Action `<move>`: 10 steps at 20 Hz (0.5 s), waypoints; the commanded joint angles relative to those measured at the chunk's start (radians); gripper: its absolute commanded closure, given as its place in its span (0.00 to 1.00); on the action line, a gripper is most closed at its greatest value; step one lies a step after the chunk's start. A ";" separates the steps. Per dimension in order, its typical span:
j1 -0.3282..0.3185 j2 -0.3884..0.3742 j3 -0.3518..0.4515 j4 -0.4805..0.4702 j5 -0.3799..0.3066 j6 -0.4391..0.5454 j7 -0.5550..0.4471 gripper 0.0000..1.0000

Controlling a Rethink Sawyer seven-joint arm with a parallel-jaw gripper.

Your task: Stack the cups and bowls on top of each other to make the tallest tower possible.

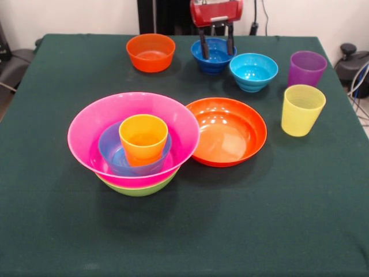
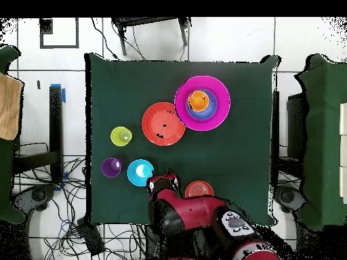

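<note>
The tower stands at the front left: a lime green bowl (image 1: 137,187) under a big pink bowl (image 1: 134,135), with a small blue bowl (image 1: 115,154) and the orange cup (image 1: 143,138) nested inside. It also shows in the overhead view (image 2: 202,103). My gripper (image 1: 218,55) is open at the far edge, its two black fingers (image 1: 203,46) down at the dark blue bowl (image 1: 212,64), one near each side of it. In the overhead view the arm (image 2: 162,184) hides that bowl.
A shallow orange bowl (image 1: 228,131) lies right of the tower. A small orange bowl (image 1: 151,52) and a cyan bowl (image 1: 253,71) flank the dark blue one. The purple cup (image 1: 307,68) and yellow cup (image 1: 302,109) stand upright at the right.
</note>
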 commanded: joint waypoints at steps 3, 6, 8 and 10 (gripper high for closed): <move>0.024 0.057 -0.016 -0.080 0.009 -0.105 0.149 0.00; 0.007 0.054 -0.001 -0.085 -0.005 -0.096 0.141 0.00; -0.009 0.064 0.016 -0.094 -0.017 -0.076 0.135 0.00; -0.005 0.077 0.008 -0.098 -0.018 -0.090 0.130 0.00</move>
